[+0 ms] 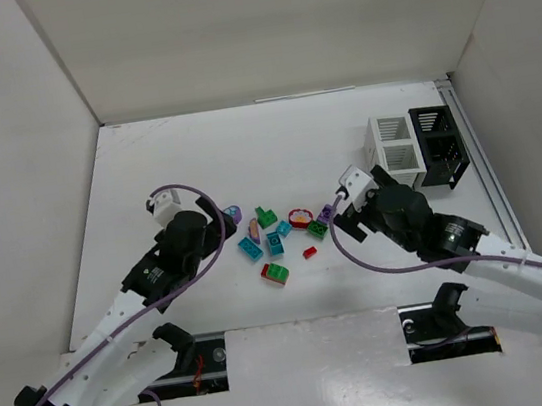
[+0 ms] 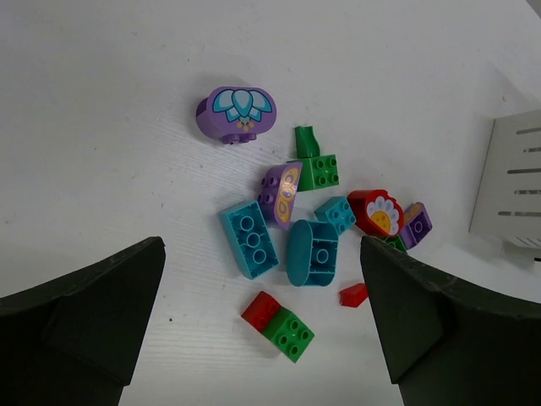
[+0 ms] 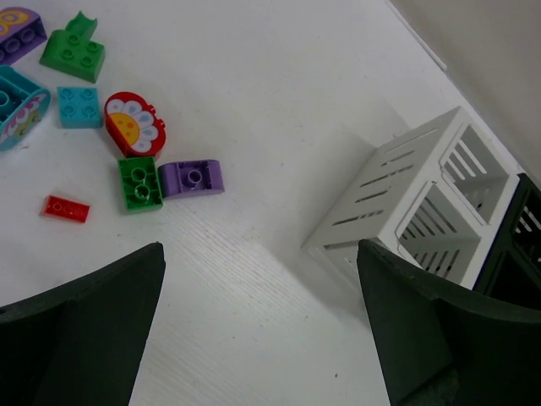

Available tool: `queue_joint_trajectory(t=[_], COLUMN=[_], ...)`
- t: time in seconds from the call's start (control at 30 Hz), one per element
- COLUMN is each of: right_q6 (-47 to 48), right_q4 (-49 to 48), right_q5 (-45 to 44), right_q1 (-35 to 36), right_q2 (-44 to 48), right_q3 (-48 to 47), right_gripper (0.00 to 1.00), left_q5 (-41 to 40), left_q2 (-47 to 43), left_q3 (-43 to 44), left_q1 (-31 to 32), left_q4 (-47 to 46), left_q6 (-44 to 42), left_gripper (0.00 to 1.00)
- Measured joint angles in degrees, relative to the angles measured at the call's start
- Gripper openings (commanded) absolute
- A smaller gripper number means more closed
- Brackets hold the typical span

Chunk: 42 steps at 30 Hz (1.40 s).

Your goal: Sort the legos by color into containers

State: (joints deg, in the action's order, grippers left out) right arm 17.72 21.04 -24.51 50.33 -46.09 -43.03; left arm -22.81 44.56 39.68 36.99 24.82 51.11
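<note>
Legos (image 1: 277, 234) loose in a small scatter at mid-table, between the two grippers, every piece flat on the table (image 1: 175, 166).

Left gripper (image 1: 225, 221) just beside the scatter's left edge, fingers (image 2: 84, 321) spread wide, gripping nothing. Seen from the left wrist, ahead of the gap: long teal brick (image 2: 249, 239) and rounded teal brick (image 2: 313, 252) side by side, red-and-green pair (image 2: 279, 326) nearest the gap, tiny red piece (image 2: 353, 294) close to the right-hand finger but not touching. Farther out: printed purple half-round (image 2: 281, 193) against a green brick (image 2: 314, 165), small teal square (image 2: 336, 213), red flower piece (image 2: 376, 211), small purple brick (image 2: 414, 224). Beyond those and apart from them: purple petal-print piece (image 2: 237, 112).

Right gripper (image 1: 340, 218) just beside the scatter's right edge, likewise released and wide, empty. Seen from the right wrist, up and left of the gap: small purple brick right against a green square brick (image 3: 139, 182), red flower piece just above them, tiny red piece off to their left. None between the fingers.

White bin (image 3: 406, 203) ahead of the right-hand finger, black bin (image 3: 520, 254) tight against its far side. Both bins at the table's far right, well apart from the scatter.
</note>
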Motion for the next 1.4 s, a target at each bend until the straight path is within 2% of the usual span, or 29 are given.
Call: queue_joint_trajectory(t=[0.37,0.5,0.73,0.87,1.0,1.3,1.4], right_q6=[-1.29,-3.91,-6.49,-7.02,-7.19,-7.17,-6.80], right_q4=[-1.44,-2.32,-2.45,-2.64,-3.15,-5.55,-6.82], right_q5=[6.34,8.55,10.03,10.62,11.21,12.66,14.82], right_q1=[0.00,0.00,0.00,0.00,0.00,0.00,0.00], right_q2=[-9.57,-12.17,-16.74,-18.23,-20.50,-27.67,-30.73], right_q3=[-0.44,-0.44,-0.44,-0.44,-0.44,-0.42,-0.48], right_gripper=[1.00,0.94,0.94,0.91,0.81,0.75,0.76], left_q5=[4.20,6.54,8.48,9.14,9.31,10.36,10.45], left_q2=[4.17,5.62,7.76,7.76,7.76,7.74,7.72], left_q3=[-2.73,-3.32,-3.65,-3.67,-3.69,-5.49,-6.43], left_q1=[0.00,0.00,0.00,0.00,0.00,0.00,0.00], left_q4=[-2.16,-4.66,-6.95,-7.43,-7.28,-7.15,-7.45], left_q6=[-0.59,-2.14,-3.30,-3.52,-3.63,-3.74,-3.74], left_gripper=[1.00,1.00,1.00,1.00,1.00,1.00,1.00])
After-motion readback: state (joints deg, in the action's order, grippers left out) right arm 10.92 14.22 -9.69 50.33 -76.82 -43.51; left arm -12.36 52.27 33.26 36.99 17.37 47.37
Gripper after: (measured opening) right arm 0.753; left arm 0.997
